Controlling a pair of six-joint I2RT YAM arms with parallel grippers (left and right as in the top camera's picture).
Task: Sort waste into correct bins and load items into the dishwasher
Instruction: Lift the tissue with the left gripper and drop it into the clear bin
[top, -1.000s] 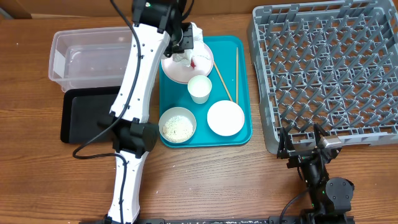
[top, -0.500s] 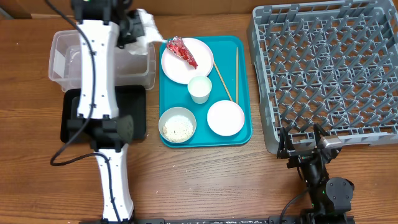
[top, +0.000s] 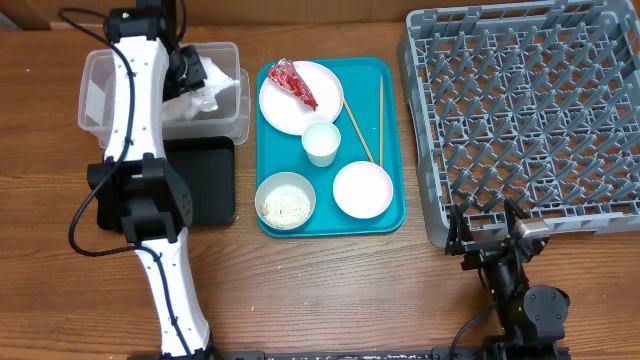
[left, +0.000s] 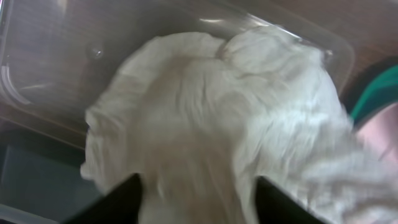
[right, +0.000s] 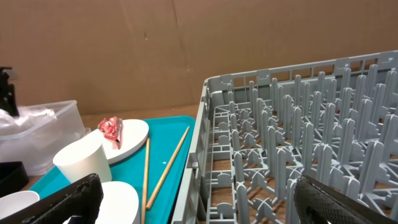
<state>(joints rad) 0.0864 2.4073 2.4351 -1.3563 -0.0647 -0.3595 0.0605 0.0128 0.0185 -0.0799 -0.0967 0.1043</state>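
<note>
Nearest the robot base, the right tool (right: 196, 193) rests at the near edge of the surface (top: 330, 290) with its fingers spread wide apart, gripping nothing, just in front of the grey dish rack (top: 520, 110). The teal tray (top: 390, 215) carries, from near to far: a bowl of rice grains (top: 286, 200) beside a second bowl (top: 362, 189) showing only its white interior; the cup (top: 321, 143), upright; the chopsticks (top: 359, 128), lying along the tray's right side; and the plate (top: 301, 97), with the red wrapper (top: 293, 82) lying on it. To the left of the teal tray lies the black tray (top: 205, 180), and beyond it, touching it, stands the clear tub (top: 100, 95). The left tool (left: 196, 199) is over the right end of the tub, opening to let go of the crumpled napkin (left: 211, 118), which hangs inside the tub's rim. The surface is brown wood grain; a brown cardboard wall (right: 124, 50) stands behind it. Count: two bowls, one cup, one plate, two chopsticks, one wrapper, one napkin, one tub, two trays, one rack.
</note>
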